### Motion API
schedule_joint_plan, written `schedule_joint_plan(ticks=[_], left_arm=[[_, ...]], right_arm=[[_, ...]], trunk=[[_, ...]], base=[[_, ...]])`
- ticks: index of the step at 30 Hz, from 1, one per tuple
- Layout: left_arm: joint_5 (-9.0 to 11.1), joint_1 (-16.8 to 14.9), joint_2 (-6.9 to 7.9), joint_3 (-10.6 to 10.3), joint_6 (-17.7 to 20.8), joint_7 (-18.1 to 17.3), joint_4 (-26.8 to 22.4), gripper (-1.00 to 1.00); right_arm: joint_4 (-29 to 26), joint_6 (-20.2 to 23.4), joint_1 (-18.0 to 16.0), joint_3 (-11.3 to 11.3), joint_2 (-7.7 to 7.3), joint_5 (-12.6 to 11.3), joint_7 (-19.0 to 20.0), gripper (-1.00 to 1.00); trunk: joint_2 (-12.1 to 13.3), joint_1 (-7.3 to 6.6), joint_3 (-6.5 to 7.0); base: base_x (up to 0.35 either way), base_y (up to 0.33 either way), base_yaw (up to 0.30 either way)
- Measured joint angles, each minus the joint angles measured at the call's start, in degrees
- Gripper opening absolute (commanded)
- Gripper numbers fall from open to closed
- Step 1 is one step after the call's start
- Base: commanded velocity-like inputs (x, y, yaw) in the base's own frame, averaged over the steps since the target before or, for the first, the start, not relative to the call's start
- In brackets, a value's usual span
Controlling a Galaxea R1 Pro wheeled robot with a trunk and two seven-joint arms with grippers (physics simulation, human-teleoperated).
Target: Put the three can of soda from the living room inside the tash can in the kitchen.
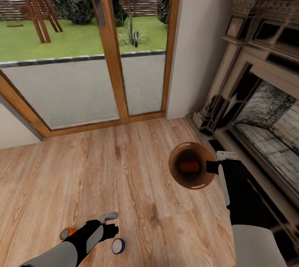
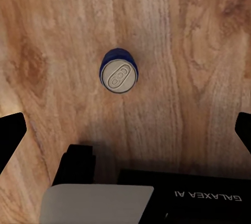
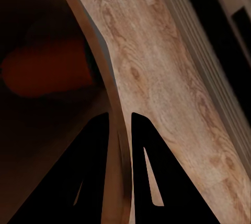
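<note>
Soda cans first: the blue can [image 1: 118, 246] stands upright on the light wood floor [image 1: 137, 167], just beside the left gripper [image 1: 109, 222]. From the left wrist camera you look straight down on its silver top [image 2: 120, 76], with the gripper's two dark fingertips [image 2: 11, 135] spread wide at either side and the can sitting between them, not touched. An orange can [image 1: 67, 233] stands on the floor on the other side of that left arm, partly hidden behind it. A second orange can [image 1: 189, 166] lies inside the bin.

The trash can [image 1: 192, 165] is tipped so its brown inside faces the head camera, and the right gripper [image 1: 212, 166] has it by the rim. The right wrist camera shows the two black fingers [image 3: 149, 166] pressed together on the bin's thin wall, one inside and one outside.

All of this is in the living room, in front of the wood-framed glass doors [image 1: 109, 47], with the fireplace [image 1: 257, 88] off to the right.
</note>
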Motion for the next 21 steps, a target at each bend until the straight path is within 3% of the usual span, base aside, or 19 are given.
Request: schedule_joint_plan(ticks=[21], left_arm=[[0.2, 0.0, 0.10, 0.0, -0.9, 0.0, 0.0, 1.00]], right_arm=[[0.1, 0.0, 0.0, 0.0, -0.04, -0.1, 0.0, -1.00]], trunk=[[-8.4, 4.61, -3.77]], base=[[0.000, 0.000, 0.000]])
